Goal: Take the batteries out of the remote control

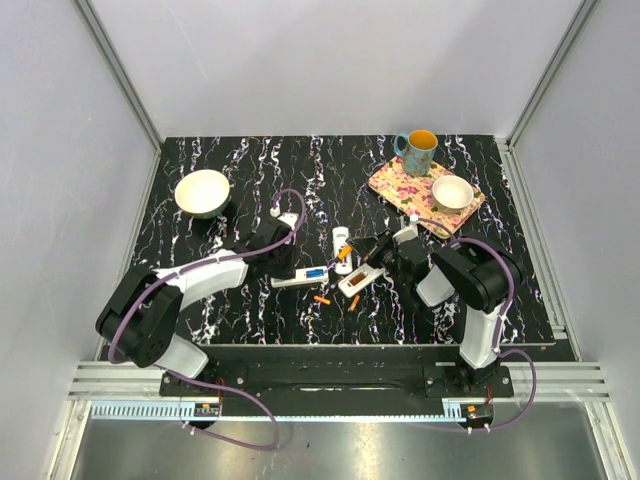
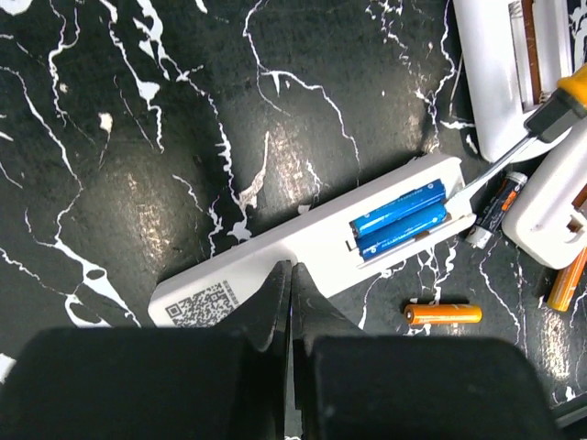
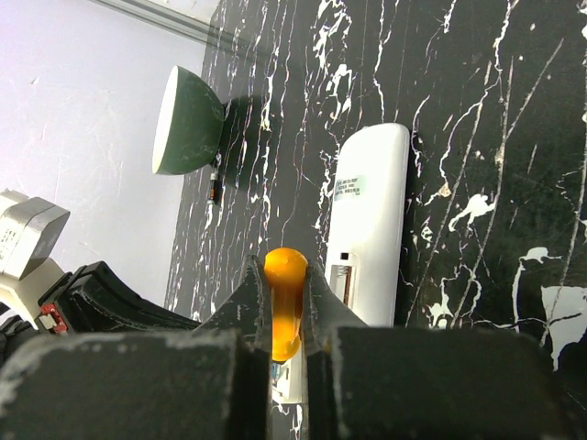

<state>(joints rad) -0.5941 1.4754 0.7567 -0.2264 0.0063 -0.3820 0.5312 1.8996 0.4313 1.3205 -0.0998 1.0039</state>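
Note:
A white remote control (image 2: 303,252) lies on its face with its cover off, and two blue batteries (image 2: 399,215) sit side by side in its bay. My left gripper (image 2: 290,270) is shut and empty, its tips resting on the remote's middle (image 1: 298,278). My right gripper (image 3: 286,270) is shut on the orange handle of a screwdriver (image 3: 286,298). The screwdriver's shaft (image 2: 495,170) reaches the bay's end. Loose orange batteries (image 2: 444,314) (image 1: 321,299) lie on the table beside the remote. A dark battery (image 2: 500,203) lies by the shaft.
Two more white remotes (image 1: 342,240) (image 1: 360,277) lie close to the right gripper (image 1: 362,252); one shows an empty bay (image 3: 347,280). A white bowl (image 1: 202,192) stands at the back left. At the back right, a mug (image 1: 418,152) and small bowl (image 1: 452,192) stand on a flowered mat (image 1: 395,185).

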